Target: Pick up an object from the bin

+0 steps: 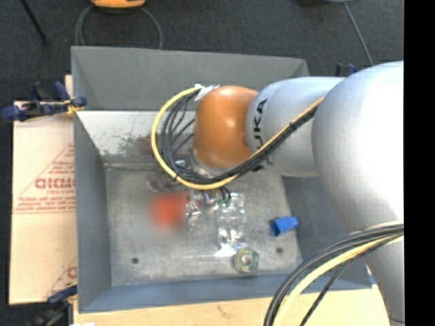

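We see the red-orange thing [166,210] left of centre on the floor of the bin [95,202] only as a soft blur, so we cannot tell its kind or shape. The orange wrist cover [221,124] and looped cables [163,138] hide the floor beneath them, and the clear shiny bits [230,221] just below are too jumbled to name. The arm [340,134] is cut off at the right.

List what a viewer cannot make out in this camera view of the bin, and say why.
1. Red thing, left of the middle of the bin: blurred, so its kind is unclear.
2. Whatever lies beneath the orange wrist cover: hidden by the arm.
3. Round thing by the near wall: too small to name.
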`<state>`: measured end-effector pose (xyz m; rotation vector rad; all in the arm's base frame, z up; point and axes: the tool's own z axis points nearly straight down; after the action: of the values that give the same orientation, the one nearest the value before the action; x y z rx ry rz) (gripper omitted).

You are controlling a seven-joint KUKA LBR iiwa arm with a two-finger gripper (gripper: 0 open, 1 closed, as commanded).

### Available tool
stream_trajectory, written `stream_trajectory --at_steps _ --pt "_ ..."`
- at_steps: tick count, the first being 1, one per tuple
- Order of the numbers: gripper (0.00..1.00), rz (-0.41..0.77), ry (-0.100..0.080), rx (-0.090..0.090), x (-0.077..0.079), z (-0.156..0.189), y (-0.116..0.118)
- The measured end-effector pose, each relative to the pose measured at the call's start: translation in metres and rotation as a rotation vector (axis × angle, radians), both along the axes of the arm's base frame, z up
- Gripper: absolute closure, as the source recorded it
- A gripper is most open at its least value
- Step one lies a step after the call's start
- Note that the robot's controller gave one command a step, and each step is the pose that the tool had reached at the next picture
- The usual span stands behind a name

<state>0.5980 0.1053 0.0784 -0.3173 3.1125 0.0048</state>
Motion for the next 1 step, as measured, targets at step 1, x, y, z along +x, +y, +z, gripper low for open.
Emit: stream_trajectory --at_steps 1 --pt "1.0 -0.003 -0.002 0.001 0.0007 0.0008 0.0002"
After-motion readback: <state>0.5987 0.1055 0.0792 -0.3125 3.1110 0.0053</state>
